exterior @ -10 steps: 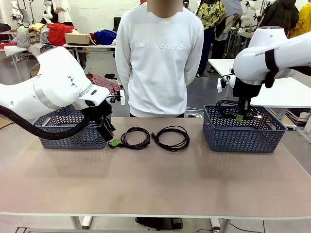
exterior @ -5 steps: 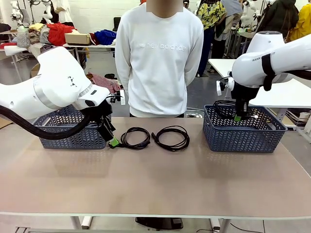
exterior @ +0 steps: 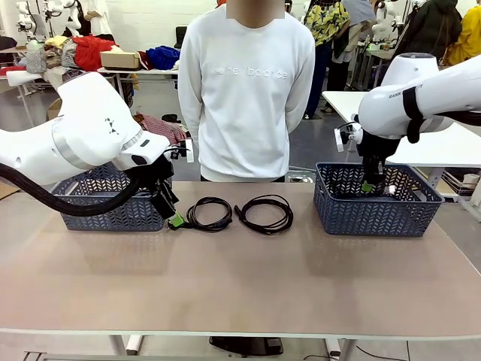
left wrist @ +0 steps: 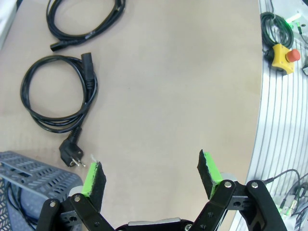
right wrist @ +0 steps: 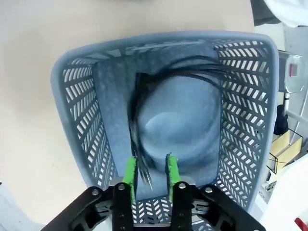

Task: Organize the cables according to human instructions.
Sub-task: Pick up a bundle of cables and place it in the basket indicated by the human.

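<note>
Brown table (exterior: 301, 293) | right basket (exterior: 376, 216): cable (right wrist: 139, 96) inside, two cables (exterior: 209, 213) (exterior: 264, 214) left, clothes pile (exterior: 90, 49) far back-left | left gripper (left wrist: 149, 168) wide apart, right gripper (right wrist: 151, 166) slightly apart

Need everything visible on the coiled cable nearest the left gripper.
The coiled cable is a thin black cord, rubbery-looking, wound in a few loose round loops and lying flat on the tan table. One end is a two-pin plug lying just outside the loops, near the blue-grey basket; the other is a block connector on the coil's rim. The open left gripper hangs nearby, not touching it.
</note>
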Available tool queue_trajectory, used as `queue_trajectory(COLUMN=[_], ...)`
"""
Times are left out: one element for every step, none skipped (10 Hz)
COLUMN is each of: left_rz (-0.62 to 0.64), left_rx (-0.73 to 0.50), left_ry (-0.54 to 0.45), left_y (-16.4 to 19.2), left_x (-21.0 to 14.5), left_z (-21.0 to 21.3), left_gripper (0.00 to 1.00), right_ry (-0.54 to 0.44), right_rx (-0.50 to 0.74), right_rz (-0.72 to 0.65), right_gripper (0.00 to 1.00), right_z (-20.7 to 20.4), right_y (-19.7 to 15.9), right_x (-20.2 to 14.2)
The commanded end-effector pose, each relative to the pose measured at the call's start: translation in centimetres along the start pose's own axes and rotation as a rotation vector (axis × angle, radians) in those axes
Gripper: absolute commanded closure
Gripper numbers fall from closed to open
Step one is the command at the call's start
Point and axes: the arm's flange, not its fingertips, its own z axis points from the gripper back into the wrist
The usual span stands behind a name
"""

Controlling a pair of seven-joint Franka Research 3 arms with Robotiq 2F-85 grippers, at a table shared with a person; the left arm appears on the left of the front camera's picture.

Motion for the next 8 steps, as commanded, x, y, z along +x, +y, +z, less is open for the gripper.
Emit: queue_trajectory(left_rz=[0.001, 0.001, 0.001, 0.001, 0.001, 0.001, 0.001, 0.001], left_rx=[0.005, 0.005, 0.005, 0.005, 0.005, 0.005, 0.005, 0.005], left_ry=[0.000, 0.000, 0.000, 0.000, 0.000, 0.000, 0.000, 0.000], left_y=[-0.06, -0.06, -0.06, -0.06, -0.06, -0.06, -0.06, -0.06], left_x=[-0.07, -0.07, -0.07, -0.07, -0.07, -0.07, -0.07, -0.07], left_z=[0.16, 0.16, 0.16, 0.16, 0.16, 0.16, 0.16, 0.16], left_gripper=[0.00, 0.00, 0.00, 0.00, 0.00, 0.00, 0.00, 0.00], right_ry=[-0.027, -0.030, -0.025, -0.024, -0.024, -0.022, -0.024, -0.020], right_rx=[0.012, 0.007, 0.003, 0.008, 0.010, 0.013, 0.019, 0.024], right_rz=[0.000, -0.010, -0.016, -0.017, -0.019, -0.020, -0.020, -0.017], right_gripper=[0.62, 0.29, 0.43, 0.10, 0.24, 0.00, 0.05, 0.00], right_z=[0.34, 0.57, 0.71, 0.73, 0.75, 0.79, 0.80, 0.79], right_y=[-0.81, -0.93, -1.04, -1.03, -1.02, -1.01, -1.01, -1.00], right_x=[-0.11, -0.16, -0.28, -0.36, -0.40, -0.45, -0.59, -0.60])
